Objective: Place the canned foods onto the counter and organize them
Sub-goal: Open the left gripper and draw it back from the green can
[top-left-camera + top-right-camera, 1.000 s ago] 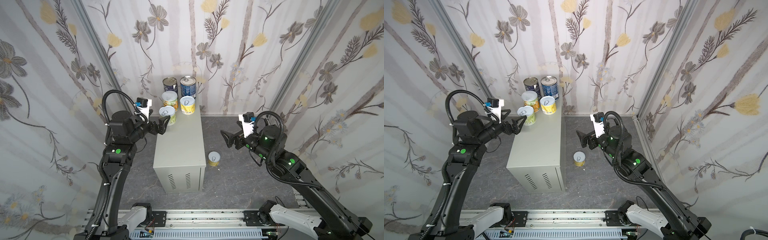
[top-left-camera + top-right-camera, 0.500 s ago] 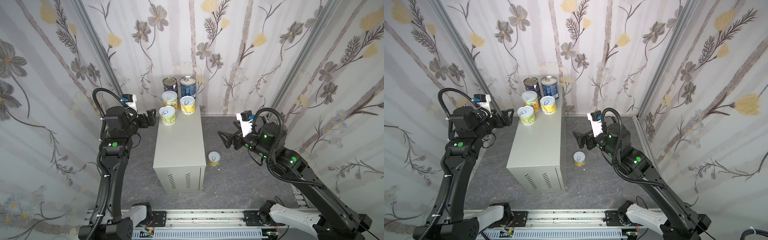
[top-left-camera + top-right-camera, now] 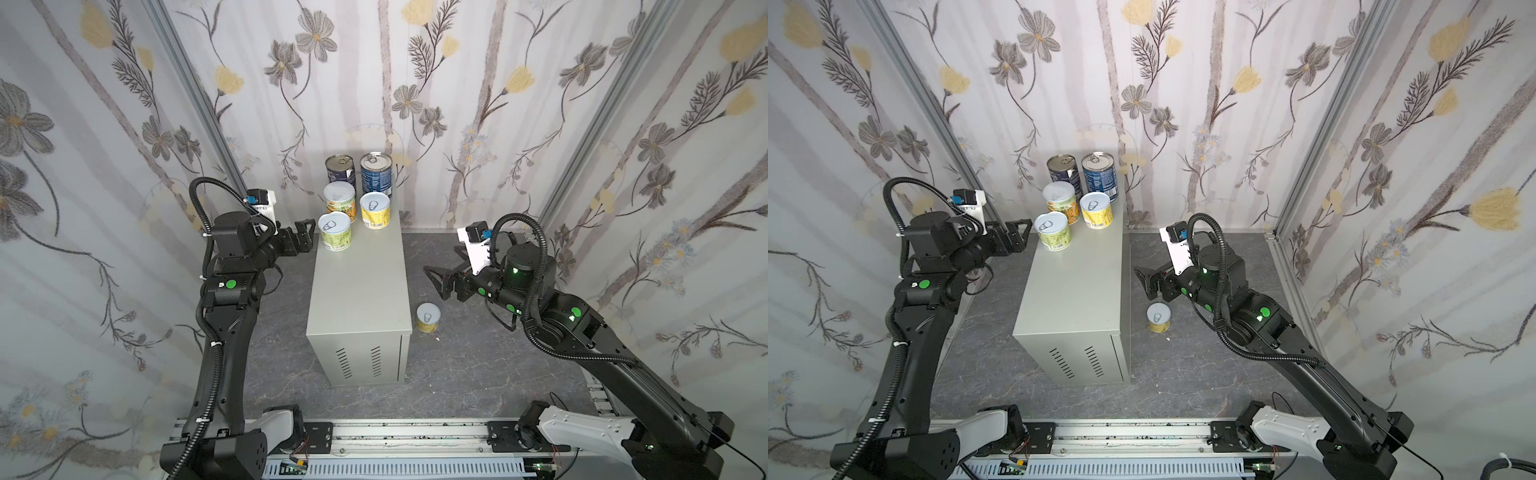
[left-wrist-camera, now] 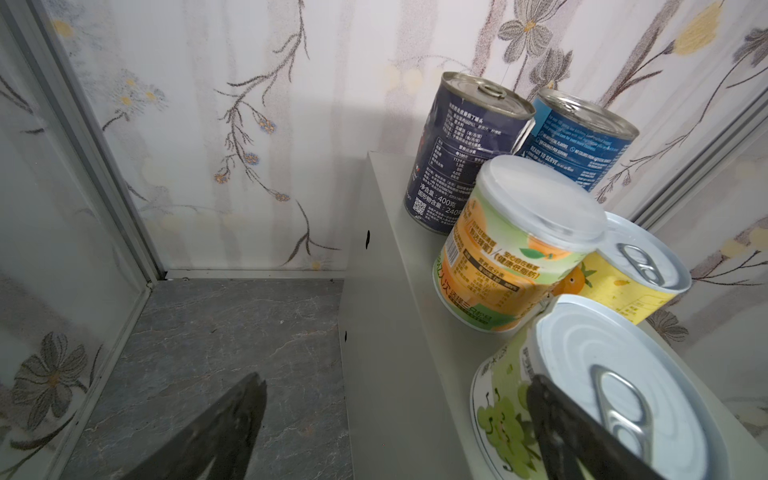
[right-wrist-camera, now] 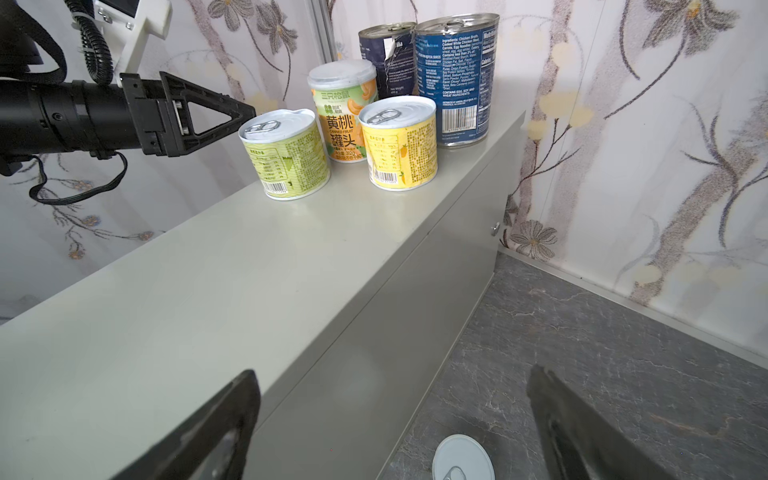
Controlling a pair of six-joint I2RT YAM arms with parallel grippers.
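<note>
The left gripper [image 3: 306,237] has drawn back off the green-labelled can [image 3: 335,231], which it straddled a second ago. It now hangs just beside that can, fingers spread wide and empty. The right gripper [image 3: 434,283], likewise wide and empty, has edged nearer the counter [image 3: 359,286]. Five cans stand upright at the counter's far end: the green one, two other short cans [image 3: 375,210] and two dark blue tins [image 3: 376,173] behind. The sixth can [image 3: 428,317] stands on the dark floor [image 3: 457,365], near the counter's side. That closeness is the risk: a finger coming down on the counter side could strike the wall or tip the can. The green can sits near the left edge, so a stray brush could knock it off.
</note>
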